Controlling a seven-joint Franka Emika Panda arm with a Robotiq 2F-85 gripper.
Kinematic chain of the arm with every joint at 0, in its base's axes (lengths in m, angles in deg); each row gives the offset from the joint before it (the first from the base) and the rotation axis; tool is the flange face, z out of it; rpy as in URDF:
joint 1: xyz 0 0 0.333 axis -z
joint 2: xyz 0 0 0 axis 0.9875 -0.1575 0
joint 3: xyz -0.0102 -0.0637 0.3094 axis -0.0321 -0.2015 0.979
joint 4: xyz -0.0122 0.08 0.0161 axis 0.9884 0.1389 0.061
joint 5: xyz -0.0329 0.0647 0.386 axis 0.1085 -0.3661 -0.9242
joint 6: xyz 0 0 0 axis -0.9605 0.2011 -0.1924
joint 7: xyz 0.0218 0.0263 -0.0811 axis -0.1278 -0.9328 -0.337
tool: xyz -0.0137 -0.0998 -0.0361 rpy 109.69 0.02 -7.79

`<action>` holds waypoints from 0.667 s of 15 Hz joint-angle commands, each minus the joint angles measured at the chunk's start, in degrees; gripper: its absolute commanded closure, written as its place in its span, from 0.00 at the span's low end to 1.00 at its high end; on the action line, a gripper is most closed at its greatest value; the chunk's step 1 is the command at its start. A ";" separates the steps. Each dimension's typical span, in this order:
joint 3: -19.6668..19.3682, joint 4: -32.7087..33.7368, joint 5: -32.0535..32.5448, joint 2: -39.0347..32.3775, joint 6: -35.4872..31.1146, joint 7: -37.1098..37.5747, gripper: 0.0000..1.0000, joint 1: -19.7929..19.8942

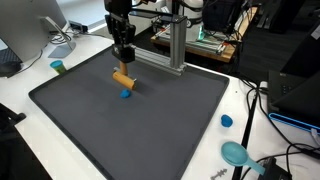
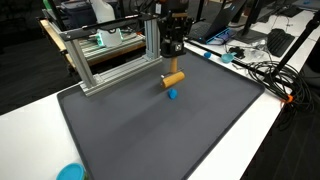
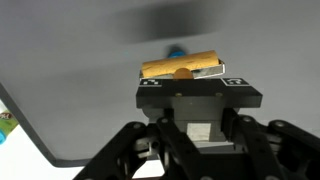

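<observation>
My gripper (image 1: 124,66) (image 2: 173,66) hangs over the far part of a dark grey mat (image 1: 150,125) (image 2: 160,130). It is shut on the handle of an orange-tan cylinder (image 1: 122,79) (image 2: 173,78), which hangs crosswise below the fingers, slightly tilted, well above the mat. A small blue piece (image 1: 125,95) (image 2: 172,95) lies on the mat right under the cylinder. In the wrist view the cylinder (image 3: 180,68) shows past the jaws and the blue piece (image 3: 176,50) peeks out beyond it. The fingertips themselves are hidden by the gripper body.
An aluminium frame (image 1: 172,50) (image 2: 105,62) stands at the mat's far edge, close behind the gripper. A small teal cup (image 1: 58,67), a blue cap (image 1: 227,121) and a teal round thing (image 1: 236,153) (image 2: 70,172) lie on the white table. Cables (image 2: 265,75) run alongside.
</observation>
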 commanded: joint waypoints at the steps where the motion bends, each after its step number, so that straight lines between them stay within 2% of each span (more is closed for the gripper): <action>1: -1.30 0.31 -2.02 -0.68 -1.39 -1.47 0.78 -0.52; 10: -2.09 1.20 -4.38 -3.40 -3.56 -3.40 0.78 -0.53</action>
